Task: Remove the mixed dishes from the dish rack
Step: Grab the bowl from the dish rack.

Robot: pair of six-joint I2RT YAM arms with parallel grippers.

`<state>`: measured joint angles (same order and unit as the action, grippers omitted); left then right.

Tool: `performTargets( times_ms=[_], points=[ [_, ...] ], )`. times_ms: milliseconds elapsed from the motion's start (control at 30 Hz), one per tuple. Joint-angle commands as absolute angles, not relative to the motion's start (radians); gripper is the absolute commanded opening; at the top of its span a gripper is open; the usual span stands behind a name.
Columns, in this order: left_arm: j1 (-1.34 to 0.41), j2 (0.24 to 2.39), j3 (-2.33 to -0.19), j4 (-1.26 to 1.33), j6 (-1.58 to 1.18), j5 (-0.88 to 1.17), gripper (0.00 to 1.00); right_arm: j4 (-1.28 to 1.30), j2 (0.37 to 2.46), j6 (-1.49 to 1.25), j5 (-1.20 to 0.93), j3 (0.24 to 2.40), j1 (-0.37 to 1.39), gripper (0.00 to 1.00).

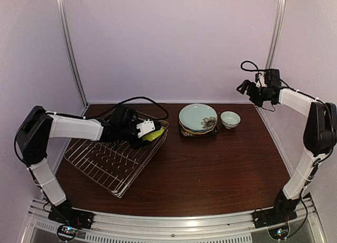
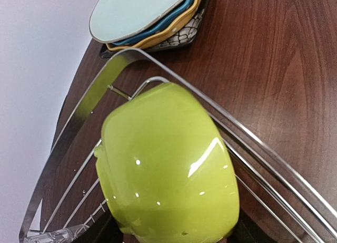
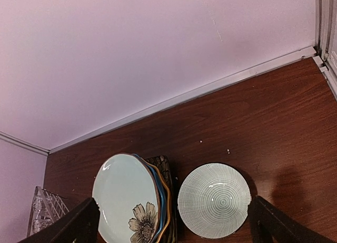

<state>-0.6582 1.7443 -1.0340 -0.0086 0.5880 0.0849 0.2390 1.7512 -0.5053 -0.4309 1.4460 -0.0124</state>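
My left gripper (image 1: 149, 131) is shut on the lime-green bowl (image 1: 154, 134) at the far right corner of the silver wire dish rack (image 1: 110, 161). In the left wrist view the bowl (image 2: 168, 164) fills the frame, tilted over the rack rim (image 2: 79, 116), with my dark fingers at its lower edge. The pale teal flower plate tops a stack (image 1: 197, 119) of the blue, orange-yellow and dark plates on the table. The small pale bowl (image 1: 230, 119) stands right of the stack. My right gripper (image 1: 247, 88) is open and empty, raised above the back right, to the right of the small bowl (image 3: 214, 201).
A clear glass (image 3: 45, 209) shows at the left edge of the right wrist view, and also at the bottom left of the left wrist view (image 2: 52, 235). The back wall and metal frame posts (image 1: 276, 27) close the table's far side.
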Motion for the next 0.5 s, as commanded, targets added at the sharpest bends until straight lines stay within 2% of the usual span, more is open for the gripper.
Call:
performTargets(
  times_ms=[0, 467],
  points=[
    [-0.661, 1.696, -1.014, 0.077, 0.561, 0.075, 0.6, 0.227, 1.723, -0.514, -0.439, 1.434, -0.016, 1.0],
    [-0.66, 1.589, -1.009, 0.047, 0.521, 0.114, 0.56, 0.198, 1.667, -0.461, -0.477, 1.425, -0.007, 1.0]
  ],
)
